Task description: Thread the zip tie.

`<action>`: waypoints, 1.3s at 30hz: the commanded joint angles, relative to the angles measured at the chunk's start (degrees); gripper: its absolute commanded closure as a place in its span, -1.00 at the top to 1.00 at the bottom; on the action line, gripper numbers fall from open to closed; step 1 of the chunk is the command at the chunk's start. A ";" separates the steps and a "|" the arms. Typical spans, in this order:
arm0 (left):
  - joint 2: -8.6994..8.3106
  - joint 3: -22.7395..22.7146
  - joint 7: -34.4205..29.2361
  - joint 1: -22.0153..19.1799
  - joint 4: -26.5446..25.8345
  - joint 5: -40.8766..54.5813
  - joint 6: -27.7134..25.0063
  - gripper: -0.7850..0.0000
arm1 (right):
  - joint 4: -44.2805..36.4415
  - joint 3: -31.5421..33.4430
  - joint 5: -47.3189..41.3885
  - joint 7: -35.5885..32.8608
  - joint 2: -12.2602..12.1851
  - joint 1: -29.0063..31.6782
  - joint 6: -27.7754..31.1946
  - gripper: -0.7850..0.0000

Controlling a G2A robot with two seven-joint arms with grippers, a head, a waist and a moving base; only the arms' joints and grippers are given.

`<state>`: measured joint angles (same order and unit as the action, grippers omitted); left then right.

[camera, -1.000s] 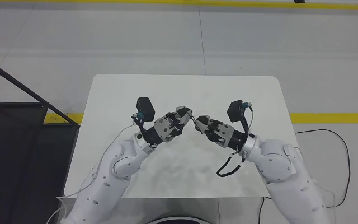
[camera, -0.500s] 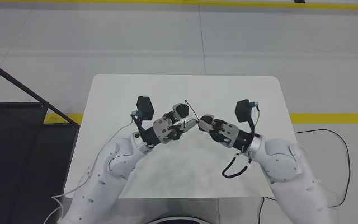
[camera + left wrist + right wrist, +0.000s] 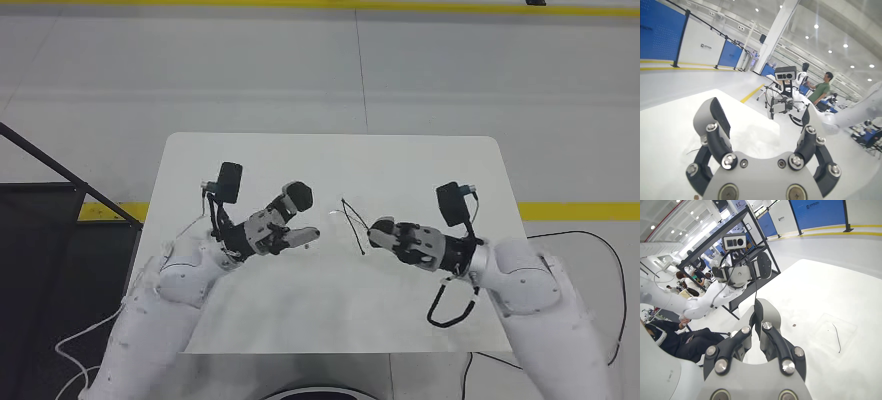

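The thin black zip tie (image 3: 352,225) stands up from my right gripper (image 3: 372,236), which is shut on its lower end over the middle of the white table (image 3: 420,160). In the right wrist view the zip tie (image 3: 755,289) rises straight out of the closed right gripper (image 3: 756,306). A little way to the left, my left gripper (image 3: 305,213) is open with nothing between its pads. In its own wrist view the left gripper (image 3: 762,117) faces the right arm across bare tabletop.
A thin dark line (image 3: 836,337) marks the tabletop beside the right gripper; shadow or strand, I cannot tell. A black frame (image 3: 40,260) stands off the table's left edge. A yellow floor stripe (image 3: 570,211) runs behind the table.
The left gripper has opened, let go of the zip tie and drawn back to the left. The right gripper keeps the tie and has shifted slightly right.
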<state>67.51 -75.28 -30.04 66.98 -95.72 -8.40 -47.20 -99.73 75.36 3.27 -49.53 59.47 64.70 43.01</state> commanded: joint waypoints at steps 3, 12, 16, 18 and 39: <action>-1.68 -1.34 -18.47 -3.42 2.19 16.49 5.39 1.00 | 2.55 0.15 -7.34 -7.10 -0.87 -0.86 4.65 -1.00; -2.43 -1.00 -28.74 -5.64 3.63 24.19 9.83 1.00 | 3.59 -1.13 -10.83 -7.61 -1.97 -1.96 4.13 -1.00; -2.43 -1.00 -28.74 -5.64 3.63 24.19 9.83 1.00 | 3.59 -1.13 -10.83 -7.61 -1.97 -1.96 4.13 -1.00; -2.38 -0.35 -28.23 -5.20 2.93 24.94 10.88 1.00 | 3.59 -1.13 -10.83 -7.61 -1.97 -1.96 4.13 -1.00; -2.08 6.32 -46.36 -14.87 14.57 45.71 19.32 -0.09 | 9.18 -18.27 -21.08 -7.14 -6.06 -13.29 4.62 -1.00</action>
<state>65.39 -69.30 -76.09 52.37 -81.29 36.72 -28.22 -90.87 57.81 -17.11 -56.84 53.75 51.96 47.45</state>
